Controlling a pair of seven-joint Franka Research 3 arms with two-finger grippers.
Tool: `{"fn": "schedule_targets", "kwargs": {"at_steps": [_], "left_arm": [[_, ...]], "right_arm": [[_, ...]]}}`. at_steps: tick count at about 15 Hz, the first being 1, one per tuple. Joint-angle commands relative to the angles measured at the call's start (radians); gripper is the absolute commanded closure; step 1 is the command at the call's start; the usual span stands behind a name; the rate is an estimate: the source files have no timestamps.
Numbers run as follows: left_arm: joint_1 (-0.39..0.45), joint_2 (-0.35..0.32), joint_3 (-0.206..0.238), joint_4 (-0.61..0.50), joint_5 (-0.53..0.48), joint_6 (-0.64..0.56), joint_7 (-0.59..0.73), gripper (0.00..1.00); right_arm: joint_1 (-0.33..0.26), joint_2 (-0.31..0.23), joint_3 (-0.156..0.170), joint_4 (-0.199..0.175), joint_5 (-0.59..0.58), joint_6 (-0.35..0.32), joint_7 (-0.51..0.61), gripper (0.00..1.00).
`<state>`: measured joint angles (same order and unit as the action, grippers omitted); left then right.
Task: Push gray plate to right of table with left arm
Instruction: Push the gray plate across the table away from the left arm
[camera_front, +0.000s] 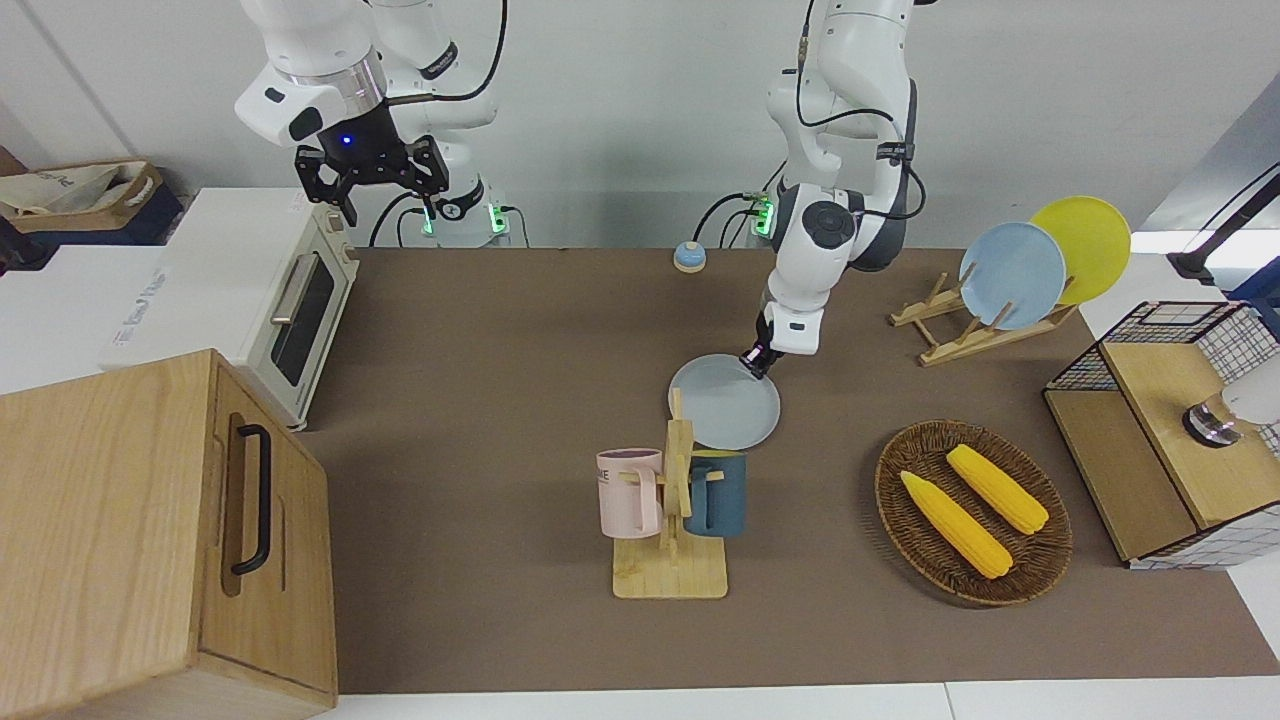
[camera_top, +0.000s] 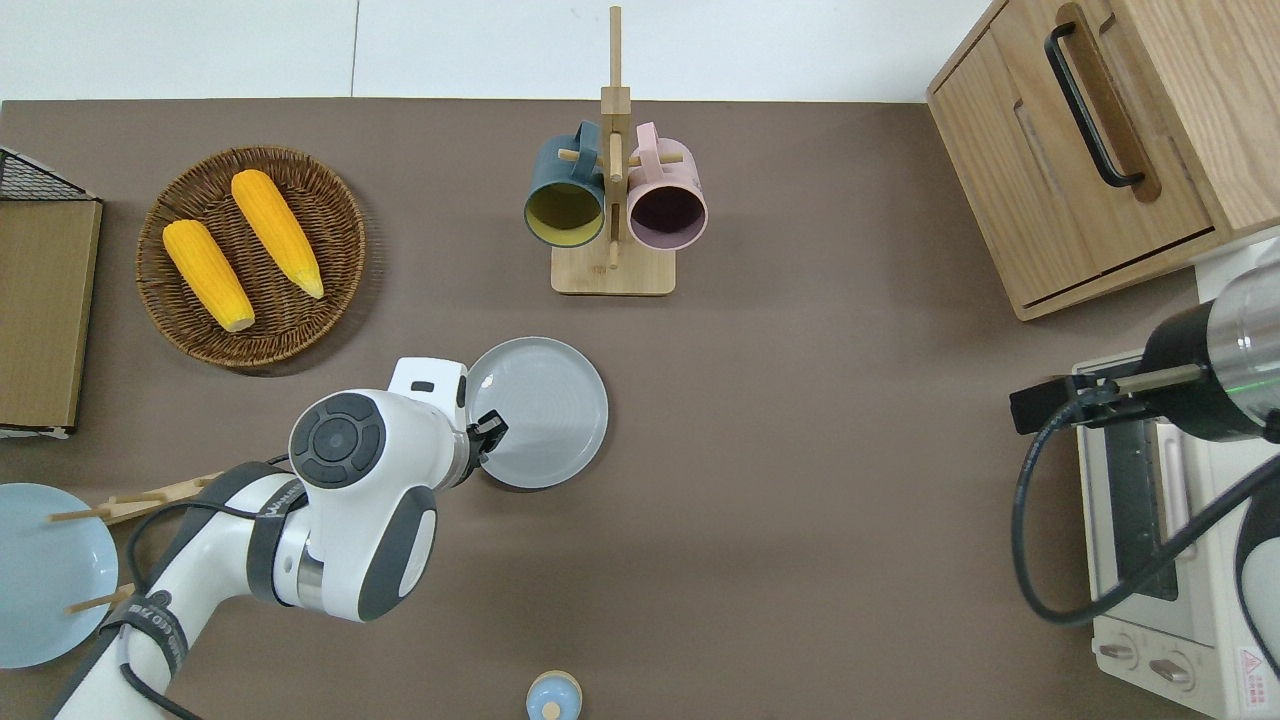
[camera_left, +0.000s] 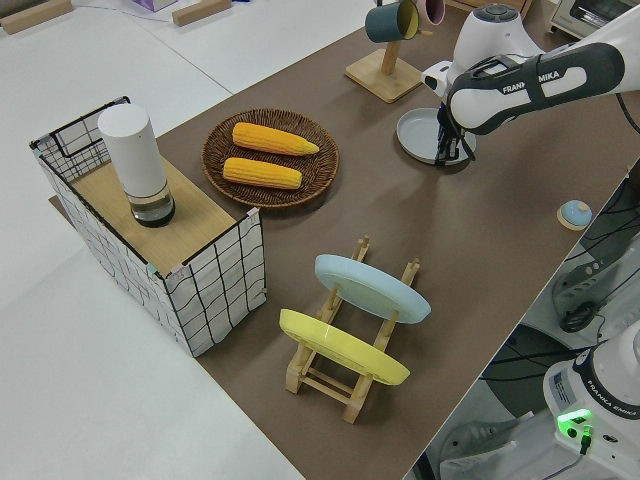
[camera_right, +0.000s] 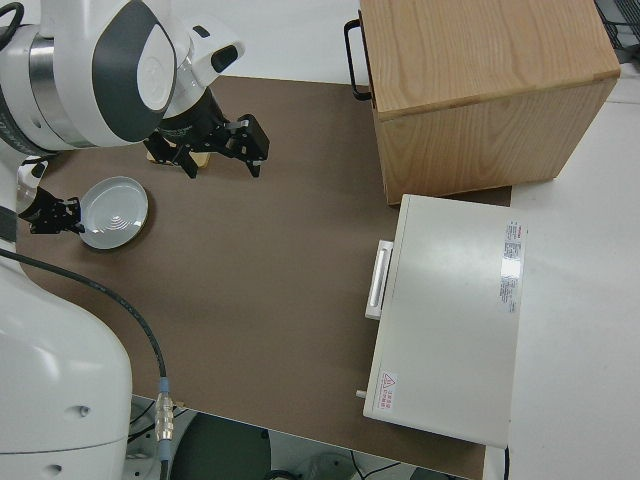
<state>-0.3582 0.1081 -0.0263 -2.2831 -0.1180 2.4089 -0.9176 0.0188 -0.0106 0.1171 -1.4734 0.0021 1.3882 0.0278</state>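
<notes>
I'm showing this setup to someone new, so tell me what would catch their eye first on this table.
Probably the left gripper down at the rim of the gray plate mid-table, just nearer the robots than the mug stand. Next, the two yellow corn cobs in the wicker basket toward the left arm's end. The right arm is parked.

Both arms are glossy white. The left arm (camera_top: 340, 510) has dark gray round joint caps, black cables and FRANKA lettering; the right gripper (camera_front: 372, 170) is black, lit blue.
</notes>
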Motion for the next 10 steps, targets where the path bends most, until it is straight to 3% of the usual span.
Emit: {"fn": "schedule_targets", "kwargs": {"at_steps": [1, 10], "left_arm": [[-0.077, 0.028, 0.006, 0.007, -0.006, 0.018, -0.09, 1.0], [-0.172, 0.079, -0.018, 0.069, -0.002, 0.016, -0.272, 1.0]], "right_arm": [[-0.02, -0.006, 0.015, 0.004, 0.01, -0.012, 0.001, 0.017], [-0.02, -0.006, 0.015, 0.004, 0.01, -0.014, 0.0, 0.017]]}}
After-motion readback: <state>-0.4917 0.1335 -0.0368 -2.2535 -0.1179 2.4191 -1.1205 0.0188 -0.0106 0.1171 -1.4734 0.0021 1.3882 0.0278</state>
